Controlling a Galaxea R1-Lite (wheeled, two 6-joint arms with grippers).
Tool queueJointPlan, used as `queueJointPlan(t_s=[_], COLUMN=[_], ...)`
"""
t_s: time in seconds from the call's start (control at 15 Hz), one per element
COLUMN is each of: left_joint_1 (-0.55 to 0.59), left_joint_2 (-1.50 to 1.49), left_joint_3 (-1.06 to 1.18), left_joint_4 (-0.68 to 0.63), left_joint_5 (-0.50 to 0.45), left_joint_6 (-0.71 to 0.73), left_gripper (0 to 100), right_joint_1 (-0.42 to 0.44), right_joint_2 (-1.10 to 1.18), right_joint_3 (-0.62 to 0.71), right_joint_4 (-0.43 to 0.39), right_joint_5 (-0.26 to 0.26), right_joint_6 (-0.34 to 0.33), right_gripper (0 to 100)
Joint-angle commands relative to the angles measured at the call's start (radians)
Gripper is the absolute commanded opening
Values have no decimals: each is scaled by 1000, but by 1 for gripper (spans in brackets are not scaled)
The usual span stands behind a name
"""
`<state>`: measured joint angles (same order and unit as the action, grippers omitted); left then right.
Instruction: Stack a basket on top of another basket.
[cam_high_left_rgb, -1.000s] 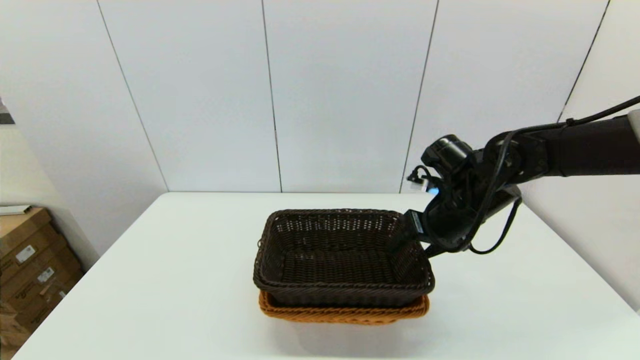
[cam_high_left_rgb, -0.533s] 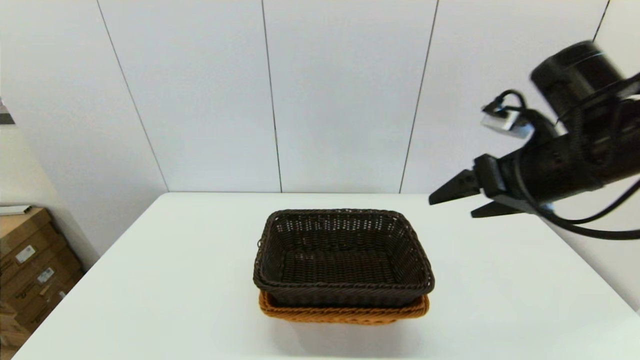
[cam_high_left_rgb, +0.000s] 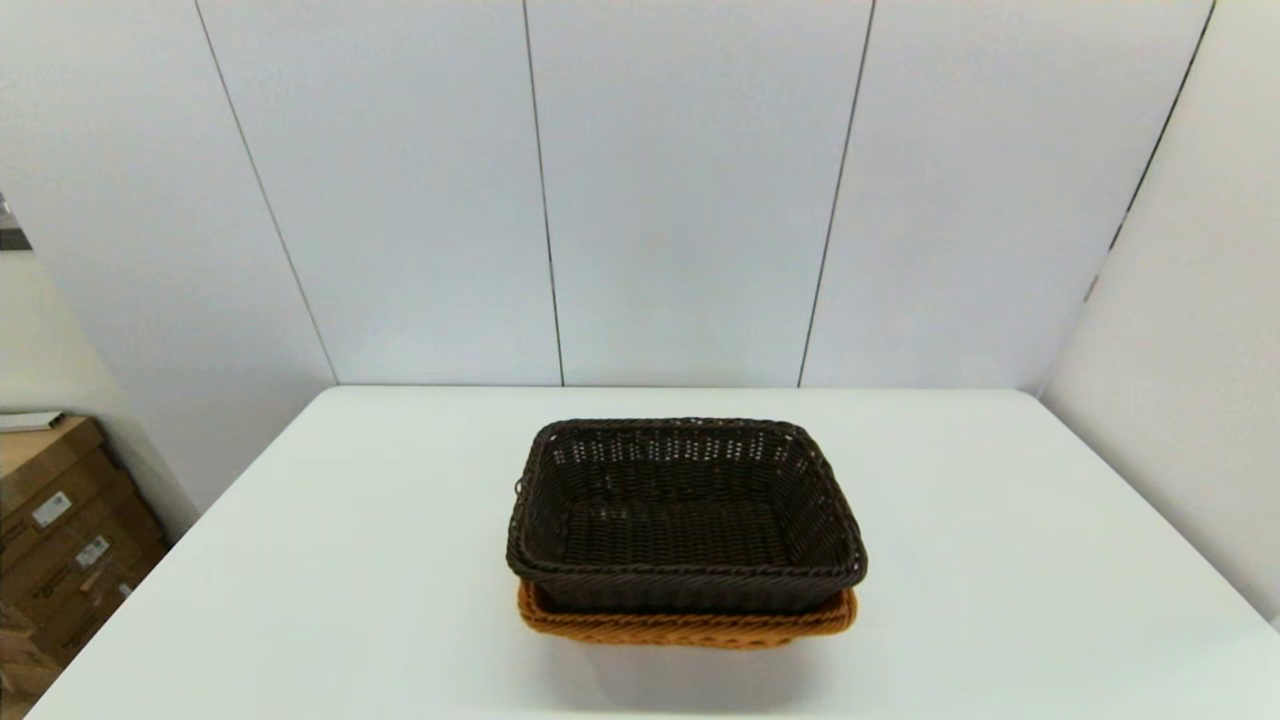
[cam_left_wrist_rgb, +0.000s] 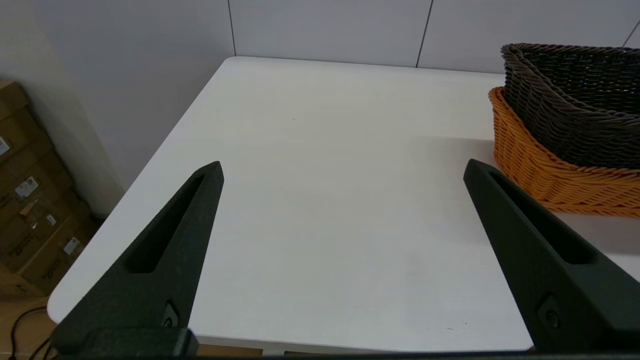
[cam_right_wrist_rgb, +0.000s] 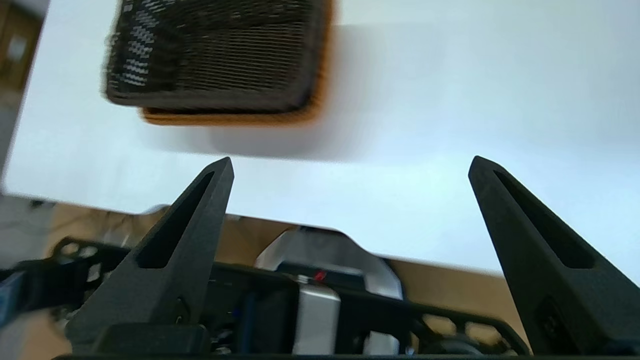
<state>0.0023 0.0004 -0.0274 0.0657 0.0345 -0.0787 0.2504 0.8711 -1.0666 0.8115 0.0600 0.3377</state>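
The dark brown basket (cam_high_left_rgb: 685, 515) sits nested inside the orange basket (cam_high_left_rgb: 690, 628) at the middle of the white table (cam_high_left_rgb: 350, 560); the orange rim and woven side show beneath it. Neither arm appears in the head view. In the left wrist view my left gripper (cam_left_wrist_rgb: 342, 167) is open and empty, low over the table's near left part, with the dark basket (cam_left_wrist_rgb: 575, 100) in the orange one (cam_left_wrist_rgb: 545, 175) off to its side. In the right wrist view my right gripper (cam_right_wrist_rgb: 350, 165) is open and empty, high above the table's front edge, with the dark basket (cam_right_wrist_rgb: 215, 55) and the orange rim (cam_right_wrist_rgb: 230, 117) far below.
Cardboard boxes (cam_high_left_rgb: 60, 530) stand on the floor left of the table. White wall panels close the back and right sides. The robot's own base (cam_right_wrist_rgb: 310, 310) shows below the right gripper in the right wrist view.
The right arm let go of the dark basket's right rim, lifted up and to the right, and has left the head view. The stacked baskets have not moved.
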Motion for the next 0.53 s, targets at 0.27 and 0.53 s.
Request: queueJointPlan(t_s=[0.27,0.53], left_joint_1=[1,1], left_joint_2=[-2,-2], left_joint_3=[0,0], left_joint_4=[0,0], left_joint_5=[1,1], left_joint_6=[-1,-1], left_gripper=[100,100], right_joint_1=[-253,-272], right_joint_2=[-541,-647], right_joint_3=[261,315], right_joint_4=[29,51], right_joint_5=[-22,-26], right_joint_6=[-48,-49], right_gripper=[100,100])
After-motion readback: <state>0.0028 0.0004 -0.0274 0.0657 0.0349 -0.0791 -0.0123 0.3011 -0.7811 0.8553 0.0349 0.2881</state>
